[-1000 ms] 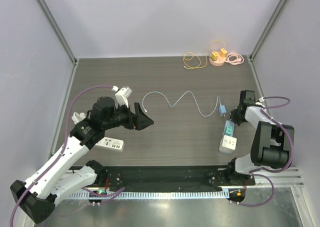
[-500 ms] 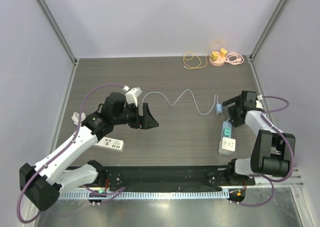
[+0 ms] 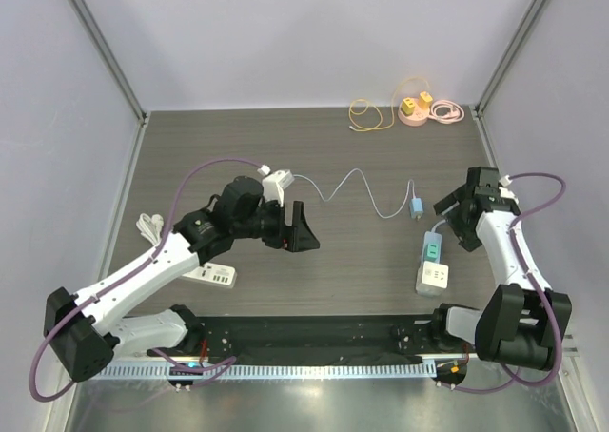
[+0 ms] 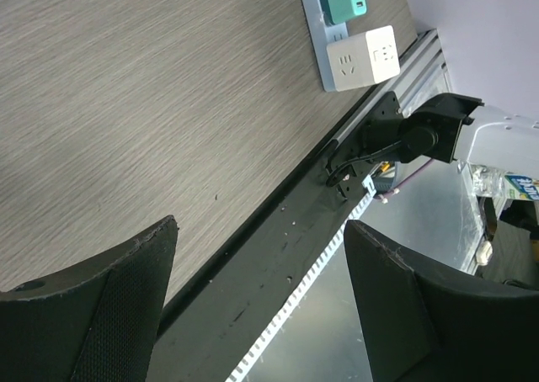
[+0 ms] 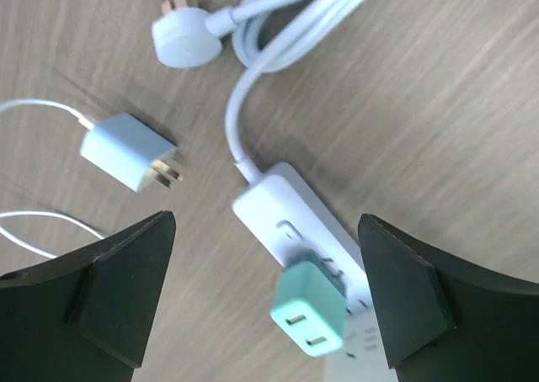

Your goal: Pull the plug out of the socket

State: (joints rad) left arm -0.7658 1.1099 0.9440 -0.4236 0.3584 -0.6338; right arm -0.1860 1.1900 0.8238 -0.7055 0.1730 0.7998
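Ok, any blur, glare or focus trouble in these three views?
Top external: even light, sharp, only soft shadows on the table. Left wrist: pale sheen on the table, claw fingers dark. Right wrist: blue charger slightly blurred at its prongs; green plug slightly blurred too.

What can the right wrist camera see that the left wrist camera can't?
Only the right wrist view shows the blue charger lying loose with its prongs bare, and the round white plug on its thick white cable. Only the left wrist view shows the black rail along the table's edge and the other arm's base. Both show the green plug on the white power strip, and the wooden table.
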